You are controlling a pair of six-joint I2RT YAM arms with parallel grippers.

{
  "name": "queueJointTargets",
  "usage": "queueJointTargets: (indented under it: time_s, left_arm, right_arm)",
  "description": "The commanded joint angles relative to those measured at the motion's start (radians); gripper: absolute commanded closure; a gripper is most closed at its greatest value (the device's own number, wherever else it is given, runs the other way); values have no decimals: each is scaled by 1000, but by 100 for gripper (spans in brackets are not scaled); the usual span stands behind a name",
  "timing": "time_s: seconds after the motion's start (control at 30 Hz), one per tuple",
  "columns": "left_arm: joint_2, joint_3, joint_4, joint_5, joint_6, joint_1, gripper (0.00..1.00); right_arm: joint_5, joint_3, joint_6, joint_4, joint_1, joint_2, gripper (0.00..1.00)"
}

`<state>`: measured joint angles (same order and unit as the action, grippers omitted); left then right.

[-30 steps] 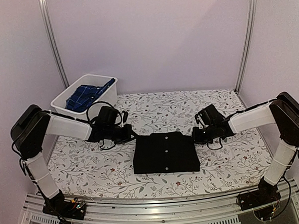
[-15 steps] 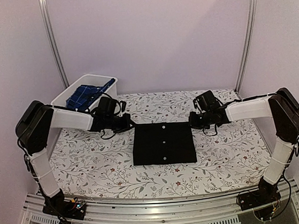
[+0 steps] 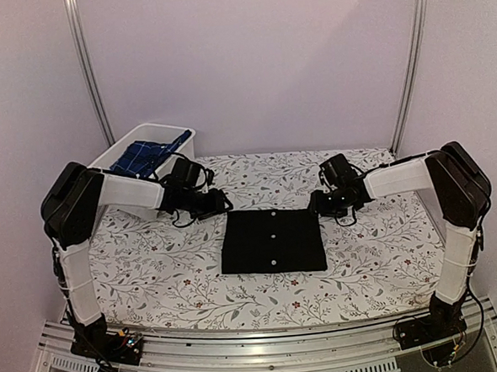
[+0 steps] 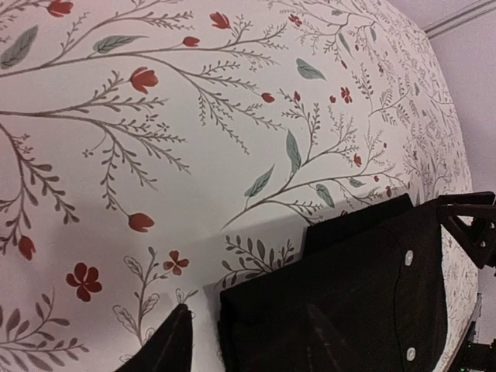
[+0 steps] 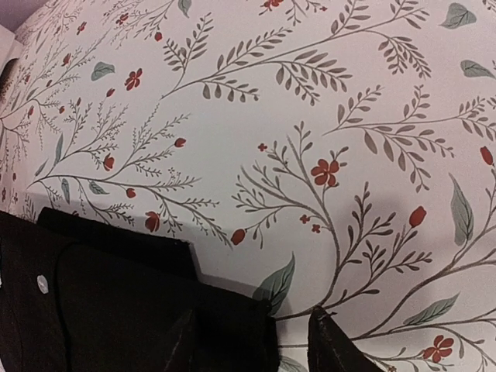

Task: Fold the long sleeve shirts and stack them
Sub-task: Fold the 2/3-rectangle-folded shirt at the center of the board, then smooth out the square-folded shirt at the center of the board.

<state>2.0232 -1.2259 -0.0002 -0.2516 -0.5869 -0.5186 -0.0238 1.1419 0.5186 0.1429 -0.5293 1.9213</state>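
The black long sleeve shirt (image 3: pixel 273 239) lies folded into a flat rectangle in the middle of the table, pale buttons up. My left gripper (image 3: pixel 224 206) is at its far left corner and my right gripper (image 3: pixel 315 203) at its far right corner. In the left wrist view my left gripper (image 4: pixel 248 322) is open: one finger (image 4: pixel 167 345) sits on the table, the other over the black shirt (image 4: pixel 372 294). My right gripper (image 5: pixel 252 318) is likewise open astride the black shirt's (image 5: pixel 101 302) corner. The blue plaid shirt (image 3: pixel 145 154) lies crumpled in the tub.
The white plastic tub (image 3: pixel 162 127) stands at the back left, close behind the left arm. The floral tablecloth (image 3: pixel 379 245) covers the table. Metal posts and pale walls close in the back and sides.
Both grippers slid the black shirt toward the back of the table, then opened and let go of its far corners.
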Motion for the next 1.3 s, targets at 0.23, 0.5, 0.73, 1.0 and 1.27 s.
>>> queueJointTargets:
  time_s: [0.23, 0.5, 0.73, 1.0, 1.27]
  left_arm:
    - [-296, 131, -147, 3, -25, -144, 64]
    - [-256, 246, 31, -100, -146, -289, 91]
    - [-108, 257, 95, -108, -172, -300, 93]
    - [-122, 281, 69, -82, -171, -300, 93]
    - [-174, 229, 4, -71, -133, -299, 89]
  right_arm:
    - [-32, -10, -13, 185, -227, -197, 75]
    - [13, -25, 97, 156, -394, -133, 92]
    - [5, -40, 113, 126, -393, -39, 90]
    - [3, -91, 123, 122, -366, -69, 70]
    - [92, -198, 104, 108, -229, -246, 45]
